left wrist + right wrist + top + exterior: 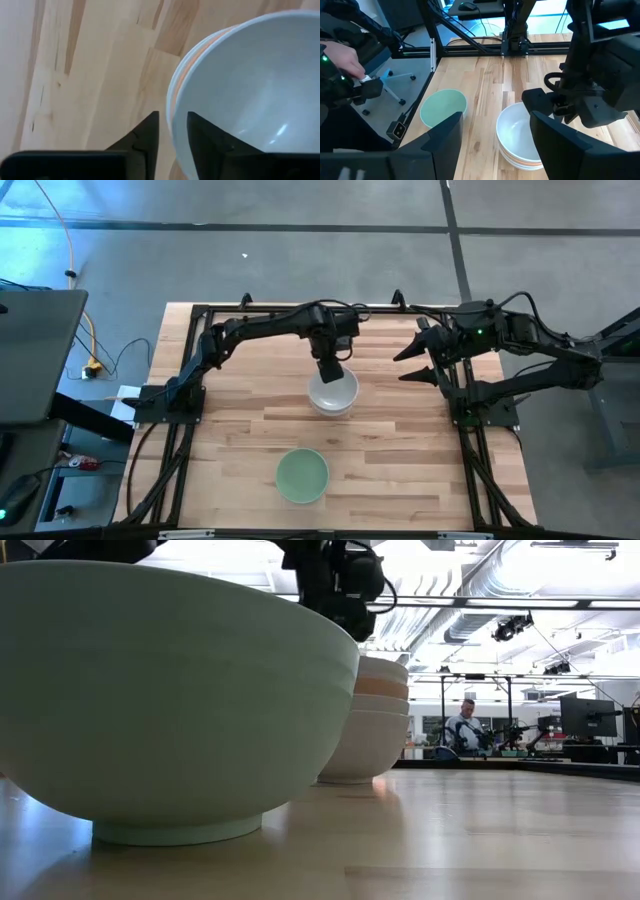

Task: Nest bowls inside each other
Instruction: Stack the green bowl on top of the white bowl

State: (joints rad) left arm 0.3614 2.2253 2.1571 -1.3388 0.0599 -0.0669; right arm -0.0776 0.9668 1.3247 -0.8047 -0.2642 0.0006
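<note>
A stack of bowls stands mid-table: white at the bottom, another white, the salmon-orange bowl, and a white bowl on top. The mint green bowl sits alone on its foot nearer the near edge, and it fills the low view. My left gripper is over the stack's far-left rim, opening at the top bowl. My right gripper hovers open to the right of the stack, touching nothing. My left gripper is part open at the top white bowl's rim on the stack's far-left side. One finger is inside the bowl and one finger outside, coming from above and pointing down. The bowl sits level, nested in the stack.
Bare wood lies around the stack and the mint bowl. The dark frame rails run along the table's left, right and far sides. A person's hand shows beyond the table's edge, and another person sits far off in the room.
</note>
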